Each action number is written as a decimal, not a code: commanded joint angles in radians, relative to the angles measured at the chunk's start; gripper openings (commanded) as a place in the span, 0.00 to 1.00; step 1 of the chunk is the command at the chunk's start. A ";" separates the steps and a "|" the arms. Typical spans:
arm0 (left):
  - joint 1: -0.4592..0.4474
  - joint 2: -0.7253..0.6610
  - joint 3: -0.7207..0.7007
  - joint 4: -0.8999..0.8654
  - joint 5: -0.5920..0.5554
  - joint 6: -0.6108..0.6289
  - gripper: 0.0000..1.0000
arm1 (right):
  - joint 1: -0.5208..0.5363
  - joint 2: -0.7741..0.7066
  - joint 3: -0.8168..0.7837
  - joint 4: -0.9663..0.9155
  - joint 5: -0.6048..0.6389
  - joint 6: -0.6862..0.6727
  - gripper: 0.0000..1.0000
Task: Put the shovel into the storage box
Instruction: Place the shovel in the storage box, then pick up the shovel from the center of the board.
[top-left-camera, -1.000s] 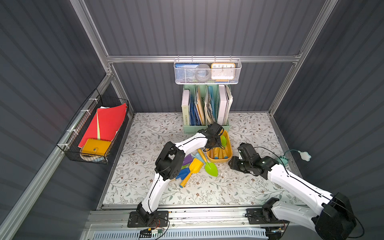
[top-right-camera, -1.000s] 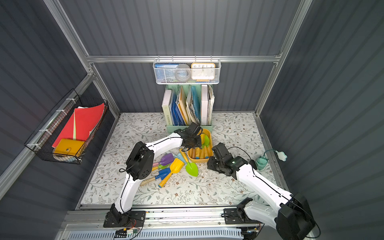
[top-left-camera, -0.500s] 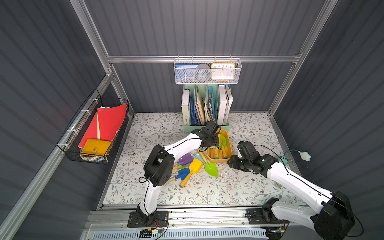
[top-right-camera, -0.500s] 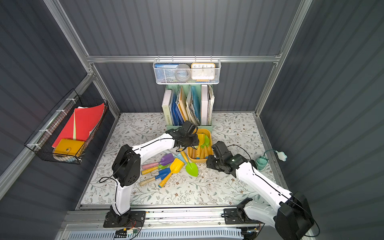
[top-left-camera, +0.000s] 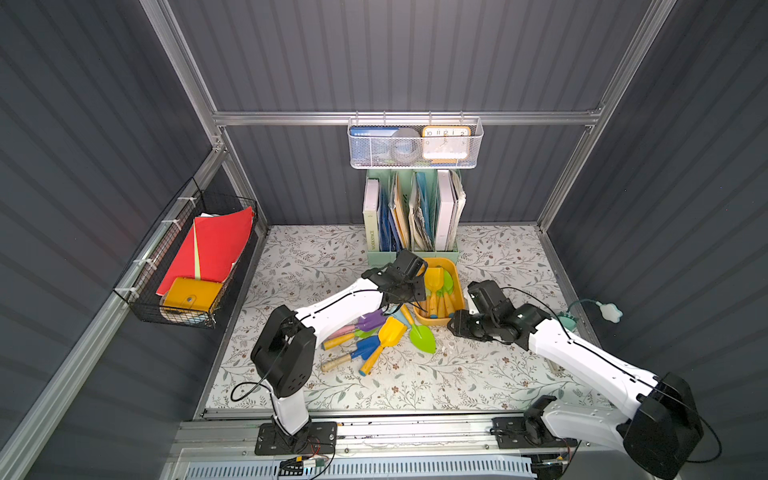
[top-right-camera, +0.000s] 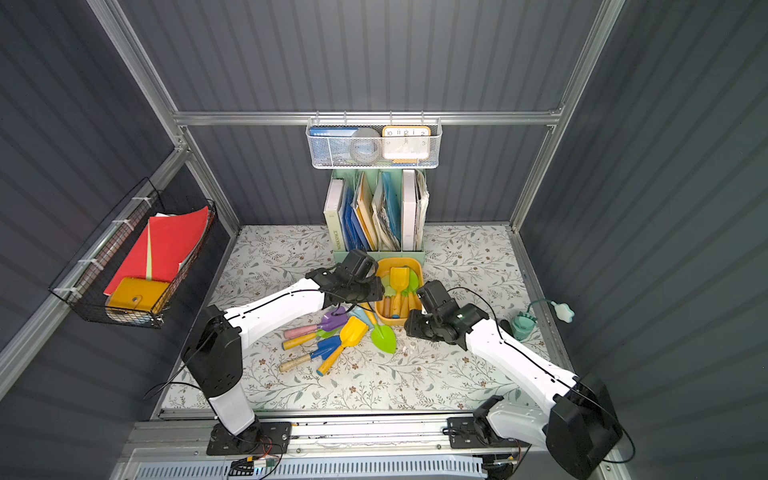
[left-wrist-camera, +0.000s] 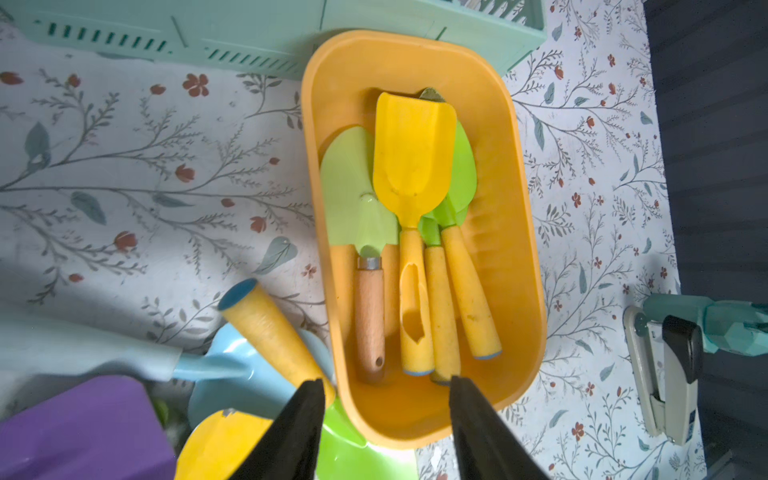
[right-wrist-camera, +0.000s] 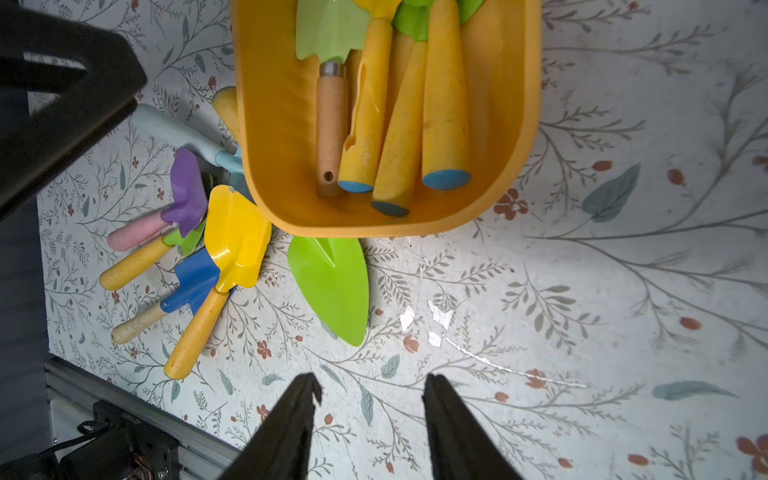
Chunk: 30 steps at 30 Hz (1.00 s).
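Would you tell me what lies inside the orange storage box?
The storage box holds a wooden-handled green trowel, a yellow scoop, and two yellow-handled green shovels, their blades partly covered by the scoop.

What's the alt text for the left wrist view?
The yellow-orange storage box holds four shovels side by side, a yellow shovel lying over green ones. The left tool hangs open and empty over the box's handle end, with more shovels loose on the floral mat beside it and a mint-green file rack beyond.
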 joint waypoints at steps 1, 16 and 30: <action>-0.005 -0.054 -0.064 -0.033 -0.036 -0.011 0.54 | 0.025 0.010 0.030 0.001 -0.011 -0.003 0.48; -0.006 -0.250 -0.332 -0.106 -0.064 -0.089 0.56 | 0.173 0.098 0.032 0.084 -0.017 0.040 0.48; -0.004 -0.307 -0.500 -0.169 -0.116 -0.153 0.62 | 0.215 0.131 0.018 0.094 -0.006 0.065 0.47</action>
